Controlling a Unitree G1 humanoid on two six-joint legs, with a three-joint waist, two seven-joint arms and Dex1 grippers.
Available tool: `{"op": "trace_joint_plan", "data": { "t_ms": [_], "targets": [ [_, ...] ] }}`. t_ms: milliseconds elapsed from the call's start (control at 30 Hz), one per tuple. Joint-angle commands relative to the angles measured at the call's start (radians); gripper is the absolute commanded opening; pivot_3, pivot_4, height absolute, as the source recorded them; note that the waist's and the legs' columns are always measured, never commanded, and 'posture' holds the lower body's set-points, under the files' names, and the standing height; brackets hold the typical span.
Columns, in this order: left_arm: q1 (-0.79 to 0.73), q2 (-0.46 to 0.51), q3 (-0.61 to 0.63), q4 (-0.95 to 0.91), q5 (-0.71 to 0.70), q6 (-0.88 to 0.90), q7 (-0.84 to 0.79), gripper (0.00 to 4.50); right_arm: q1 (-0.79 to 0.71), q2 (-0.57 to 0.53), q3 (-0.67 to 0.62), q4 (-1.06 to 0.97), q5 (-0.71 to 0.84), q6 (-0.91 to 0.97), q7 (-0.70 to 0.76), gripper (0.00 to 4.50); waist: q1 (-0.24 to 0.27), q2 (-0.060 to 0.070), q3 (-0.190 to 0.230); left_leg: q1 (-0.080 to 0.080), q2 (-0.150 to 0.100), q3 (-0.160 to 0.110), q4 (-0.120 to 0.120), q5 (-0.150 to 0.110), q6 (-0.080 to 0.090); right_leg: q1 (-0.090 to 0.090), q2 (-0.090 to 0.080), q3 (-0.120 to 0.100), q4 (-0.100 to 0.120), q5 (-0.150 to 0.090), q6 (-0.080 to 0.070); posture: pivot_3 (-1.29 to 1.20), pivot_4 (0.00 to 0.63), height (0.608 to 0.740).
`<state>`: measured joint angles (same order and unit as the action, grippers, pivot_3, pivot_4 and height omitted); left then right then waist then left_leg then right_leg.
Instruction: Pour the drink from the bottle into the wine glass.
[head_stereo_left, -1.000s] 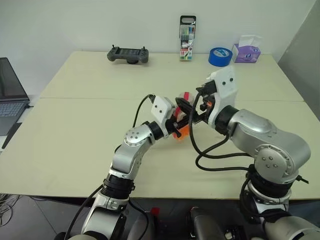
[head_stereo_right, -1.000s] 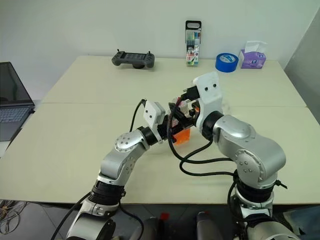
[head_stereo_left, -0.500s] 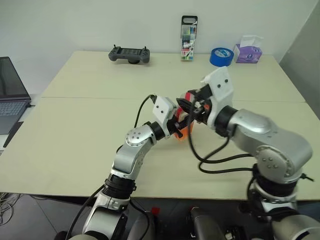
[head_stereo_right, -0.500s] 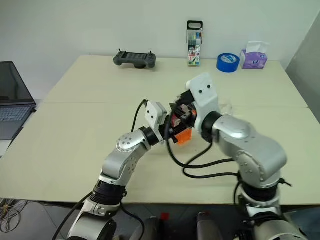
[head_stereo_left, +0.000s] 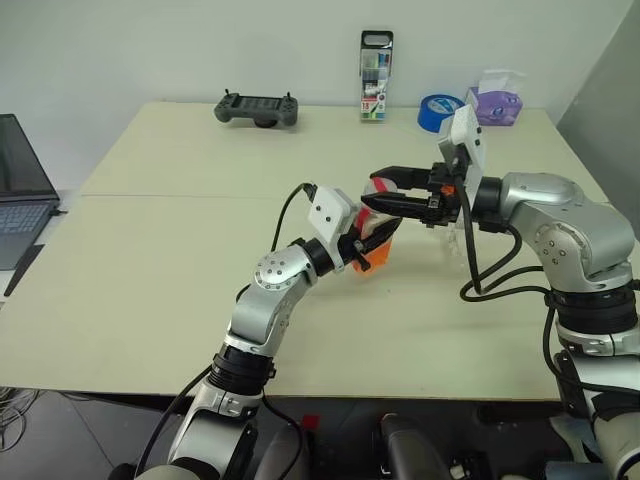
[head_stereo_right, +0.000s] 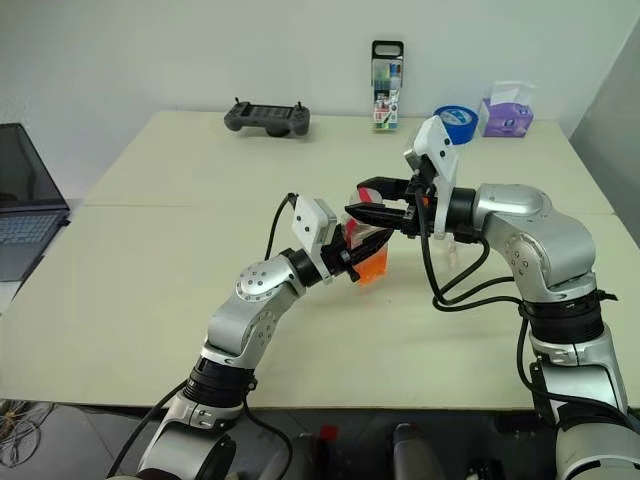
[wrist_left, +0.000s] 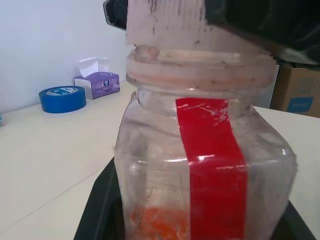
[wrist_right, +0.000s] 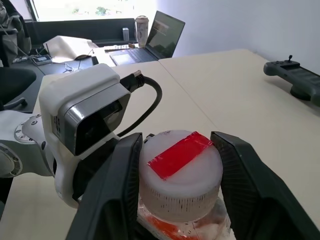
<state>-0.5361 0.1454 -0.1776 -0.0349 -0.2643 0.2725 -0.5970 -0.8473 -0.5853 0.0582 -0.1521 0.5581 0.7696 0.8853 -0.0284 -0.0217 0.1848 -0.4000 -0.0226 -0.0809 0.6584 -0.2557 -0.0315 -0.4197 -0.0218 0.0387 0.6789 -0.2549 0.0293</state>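
Straddling bottle (head_stereo_left: 376, 243) cap (wrist_right: 180, 167): right jaws

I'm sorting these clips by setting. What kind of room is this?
Probably an office or robotics lab. A laptop sits beside a plain pale table that carries a handheld controller, a roll of blue tape and a tissue box; the right wrist view shows another desk with the same laptop.

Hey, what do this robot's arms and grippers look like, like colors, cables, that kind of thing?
Both arms are rounded silver-grey metal segments with black joint rings. Each wrist carries a boxy white camera housing with a loose black cable looping back along the arm. The left gripper and right gripper each have two broad black fingers; small orange parts show at the right wrist.
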Motion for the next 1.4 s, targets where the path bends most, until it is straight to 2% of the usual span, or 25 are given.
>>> {"op": "trace_joint_plan", "data": {
  "t_ms": [33,67,100,367,467,733,933,1167,1400],
  "targets": [
    [0.003,0.002,0.019,-0.030,-0.003,-0.011,0.006,1.61,-0.009,-0.030,-0.061,-0.061,0.010,-0.012,-0.012,3.69,0.001,0.000,0.000,0.000,-0.001,0.001,0.001,0.000,0.000,0.000,-0.001,0.001,0.000,0.000,0.000,0.00,0.150,0.740],
    [0.003,0.001,0.018,-0.027,-0.004,-0.012,0.006,1.61,-0.004,-0.034,-0.059,-0.077,0.008,-0.008,-0.022,3.90,0.001,0.000,0.000,0.000,-0.001,0.001,0.001,0.000,0.000,0.000,-0.001,0.001,0.000,0.000,0.001,0.00,0.150,0.740],
    [0.002,-0.001,0.017,-0.025,-0.004,-0.012,0.005,1.61,0.000,-0.036,-0.061,-0.093,0.007,0.000,-0.037,3.93,0.002,0.000,0.000,0.000,-0.001,0.001,0.002,0.000,0.000,0.000,-0.001,0.001,0.000,0.001,0.001,0.00,0.150,0.740],
    [-0.005,-0.005,0.022,-0.007,-0.003,-0.016,-0.007,1.61,0.063,0.004,-0.078,-0.291,0.048,0.141,-0.222,3.93,0.001,0.000,0.000,0.000,0.000,0.000,0.002,0.000,0.000,0.000,0.000,0.001,0.000,0.001,0.001,0.00,0.150,0.740],
    [-0.004,-0.001,0.023,-0.006,-0.004,-0.017,-0.010,1.61,0.075,0.052,-0.076,-0.357,0.017,0.204,-0.362,3.93,0.001,0.000,0.000,0.000,0.000,0.000,0.002,0.000,0.000,0.000,0.000,0.001,0.000,0.001,0.001,0.00,0.150,0.740],
    [0.001,0.005,0.022,-0.011,-0.006,-0.014,-0.015,1.61,0.069,0.171,-0.053,-0.501,-0.005,0.344,-0.591,3.93,0.001,0.000,0.000,0.000,0.000,0.000,0.002,0.000,0.000,0.000,0.000,0.001,0.001,0.001,0.001,0.00,0.150,0.740],
    [-0.008,0.000,0.019,-0.003,-0.004,-0.017,-0.016,1.61,0.095,0.274,-0.036,-0.501,-0.071,0.405,-0.749,3.93,0.000,0.000,0.000,0.000,0.000,0.000,0.002,0.000,0.000,0.000,0.000,0.001,0.001,0.001,0.001,0.00,0.150,0.740],
    [-0.005,0.004,0.022,-0.004,-0.004,-0.016,-0.018,1.61,0.076,0.403,-0.039,-0.483,-0.093,0.456,-0.838,3.93,-0.001,0.000,0.000,0.000,0.000,0.000,0.001,0.000,0.000,0.000,0.000,0.001,0.001,0.001,0.001,0.00,0.150,0.740],
    [-0.001,0.002,0.020,-0.010,-0.003,-0.012,-0.014,1.61,0.063,0.477,-0.036,-0.469,-0.116,0.508,-0.886,3.93,-0.002,0.000,0.000,0.000,0.000,0.000,0.001,0.000,0.000,0.000,0.000,0.001,0.001,0.001,0.001,0.00,0.150,0.740]
  ]
}}
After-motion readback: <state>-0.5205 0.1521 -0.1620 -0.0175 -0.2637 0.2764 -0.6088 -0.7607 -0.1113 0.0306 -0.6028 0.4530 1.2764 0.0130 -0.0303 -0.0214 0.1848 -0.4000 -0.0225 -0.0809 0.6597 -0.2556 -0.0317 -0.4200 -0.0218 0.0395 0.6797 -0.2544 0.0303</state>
